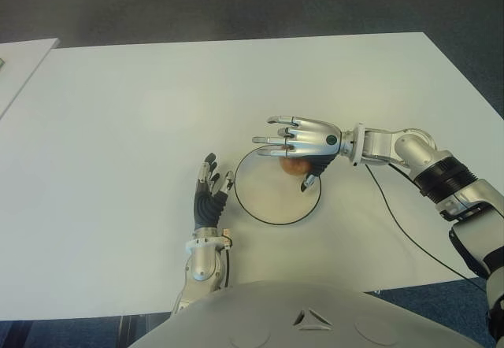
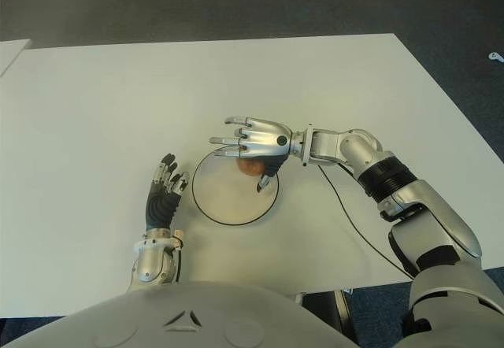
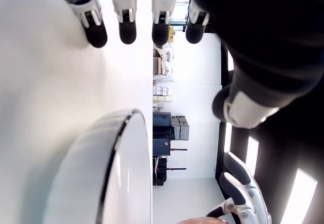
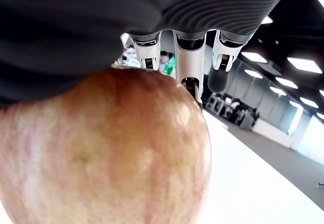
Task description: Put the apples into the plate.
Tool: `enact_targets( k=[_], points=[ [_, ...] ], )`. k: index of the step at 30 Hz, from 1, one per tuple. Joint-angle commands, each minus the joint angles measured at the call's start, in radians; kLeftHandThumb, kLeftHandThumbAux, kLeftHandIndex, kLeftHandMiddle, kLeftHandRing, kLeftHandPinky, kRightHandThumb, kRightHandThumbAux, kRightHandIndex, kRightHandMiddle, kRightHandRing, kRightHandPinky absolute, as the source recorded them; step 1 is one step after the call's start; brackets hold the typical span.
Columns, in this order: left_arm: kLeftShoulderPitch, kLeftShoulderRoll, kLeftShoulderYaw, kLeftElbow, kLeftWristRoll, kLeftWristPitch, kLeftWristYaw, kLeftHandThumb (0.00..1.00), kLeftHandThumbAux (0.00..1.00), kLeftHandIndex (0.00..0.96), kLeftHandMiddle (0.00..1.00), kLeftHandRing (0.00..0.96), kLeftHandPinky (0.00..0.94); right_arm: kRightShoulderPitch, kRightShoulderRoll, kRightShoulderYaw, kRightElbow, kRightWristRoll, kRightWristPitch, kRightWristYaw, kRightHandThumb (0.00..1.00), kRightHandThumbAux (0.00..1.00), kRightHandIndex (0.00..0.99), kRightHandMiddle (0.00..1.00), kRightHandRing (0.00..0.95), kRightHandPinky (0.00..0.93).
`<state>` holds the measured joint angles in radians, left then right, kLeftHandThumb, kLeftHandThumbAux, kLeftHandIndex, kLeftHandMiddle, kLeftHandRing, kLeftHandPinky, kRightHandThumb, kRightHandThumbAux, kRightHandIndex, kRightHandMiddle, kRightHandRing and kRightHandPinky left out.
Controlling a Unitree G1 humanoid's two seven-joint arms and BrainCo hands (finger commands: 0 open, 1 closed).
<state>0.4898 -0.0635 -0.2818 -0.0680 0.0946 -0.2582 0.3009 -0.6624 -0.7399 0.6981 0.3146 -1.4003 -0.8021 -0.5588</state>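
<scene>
Right hand (image 1: 303, 145) hovers over the plate (image 1: 253, 203), at about one o'clock on its rim, with the apple (image 1: 293, 165) tucked under the palm. In the wrist view the apple presses against the palm, but the fingers (image 4: 190, 62) stretch out straight, so whether it is gripped I cannot tell. Left hand (image 1: 209, 194) shows just beside the plate at nine o'clock, fingers relaxed, empty. Only one apple shows; releasing it looks like what's left.
</scene>
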Motion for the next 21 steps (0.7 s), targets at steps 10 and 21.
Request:
enact_targets(
  k=[10,21],
  points=[
    [-0.019,-0.047,-0.001,0.01,0.004,0.014,-0.002,0.0,0.607,0.042,0.026,0.0,0.0,-0.015,-0.008,0.009,0.001,0.0,0.007,-0.009,0.0,0.433,0.0,0.0,0.0,0.0],
    [-0.021,-0.05,-0.002,0.011,0.003,0.016,0.0,0.0,0.619,0.035,0.016,0.0,0.0,-0.016,-0.005,0.009,0.008,0.01,-0.003,-0.016,0.0,0.444,0.0,0.0,0.0,0.0]
  ],
)
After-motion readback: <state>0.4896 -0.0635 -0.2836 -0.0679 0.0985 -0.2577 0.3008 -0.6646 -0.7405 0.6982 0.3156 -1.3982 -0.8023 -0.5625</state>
